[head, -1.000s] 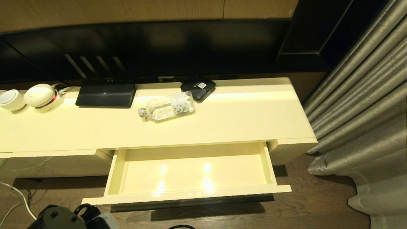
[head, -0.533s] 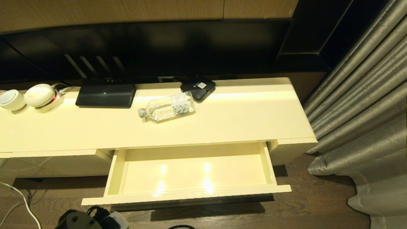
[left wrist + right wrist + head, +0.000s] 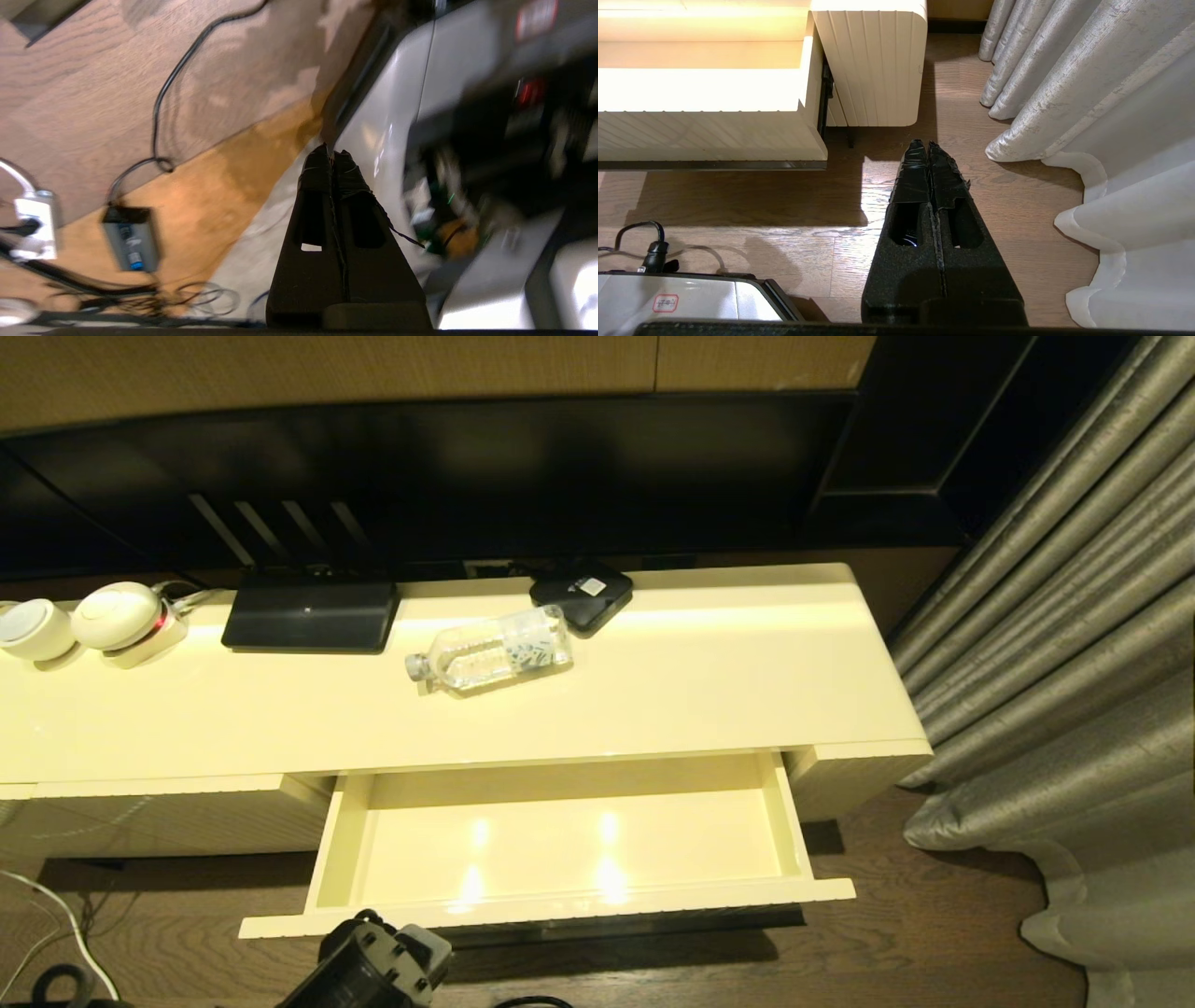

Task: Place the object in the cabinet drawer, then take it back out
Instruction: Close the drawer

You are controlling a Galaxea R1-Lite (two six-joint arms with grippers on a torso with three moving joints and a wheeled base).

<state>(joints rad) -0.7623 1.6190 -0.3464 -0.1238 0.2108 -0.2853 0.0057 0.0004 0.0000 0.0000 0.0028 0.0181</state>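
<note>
Left gripper (image 3: 332, 156) pinched shut, low near the open drawer (image 3: 551, 905); probably must open wide before straddling the bottle (image 3: 490, 651) crosswise.

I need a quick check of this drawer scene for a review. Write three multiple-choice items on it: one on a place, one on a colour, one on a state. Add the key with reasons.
1. Where is the water bottle?
A. Lying on the cabinet top
B. Inside the drawer
C. On the floor

2. What colour is the square box behind the bottle?
A. White
B. Black
C. Red

3. What state is the cabinet drawer in?
A. Shut
B. Pulled out with the bottle inside
C. Pulled out with nothing in it

Key:
1 A: the bottle lies on its side on the cabinet top, cap toward the robot's left.
2 B: the box is black with a small pale sticker.
3 C: the drawer stands open and only light reflections show on its floor. Both the left gripper and the right gripper have their fingers shut on nothing.
</note>
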